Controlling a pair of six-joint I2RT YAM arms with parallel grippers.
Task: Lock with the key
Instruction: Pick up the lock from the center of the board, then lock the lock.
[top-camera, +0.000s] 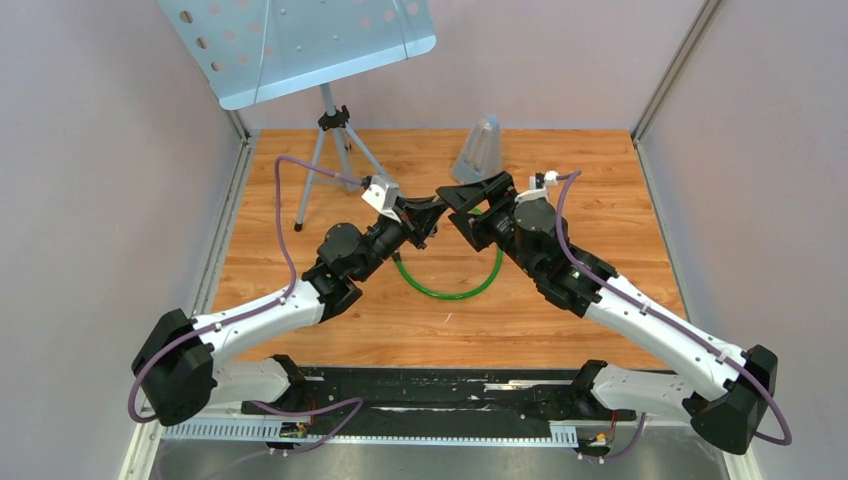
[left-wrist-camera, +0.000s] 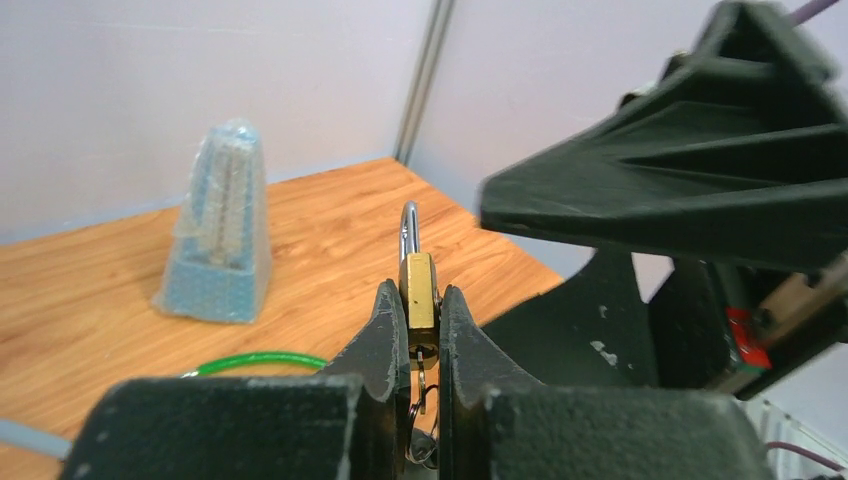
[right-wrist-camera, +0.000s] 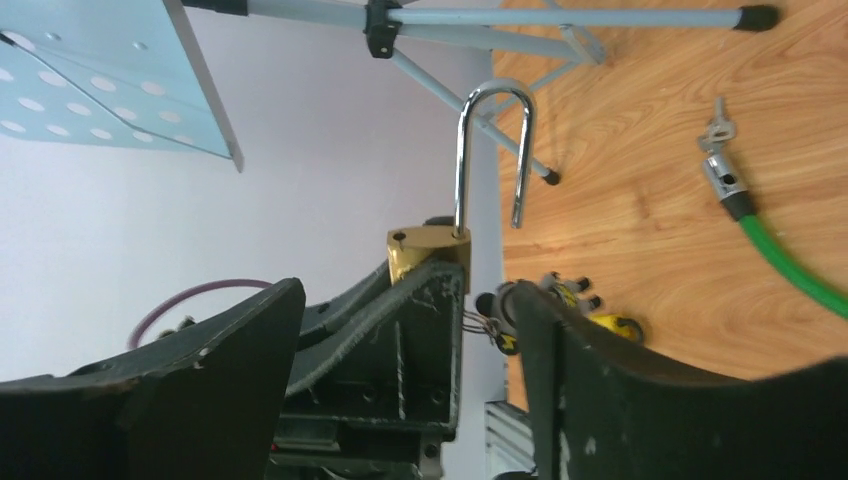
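A brass padlock (left-wrist-camera: 419, 285) lies level between the fingers of my left gripper (left-wrist-camera: 421, 298), which is shut on its body. Its steel shackle (right-wrist-camera: 490, 150) is open, with one leg hanging free beside the body (right-wrist-camera: 425, 248). A key (left-wrist-camera: 421, 368) sits in the keyhole at the end opposite the shackle, and a wire ring (left-wrist-camera: 424, 440) hangs from it. My right gripper (right-wrist-camera: 408, 296) is open, its two fingers standing either side of the left gripper's fingers and touching nothing. In the top view both grippers (top-camera: 432, 215) (top-camera: 470, 197) meet above the middle of the table.
A green cable (top-camera: 452, 290) lies looped on the wooden table below the grippers; its metal end (right-wrist-camera: 724, 180) points to the back. A wrapped metronome (top-camera: 481, 150) stands at the back. A music stand (top-camera: 300, 45) on a tripod (top-camera: 330, 150) is at the back left.
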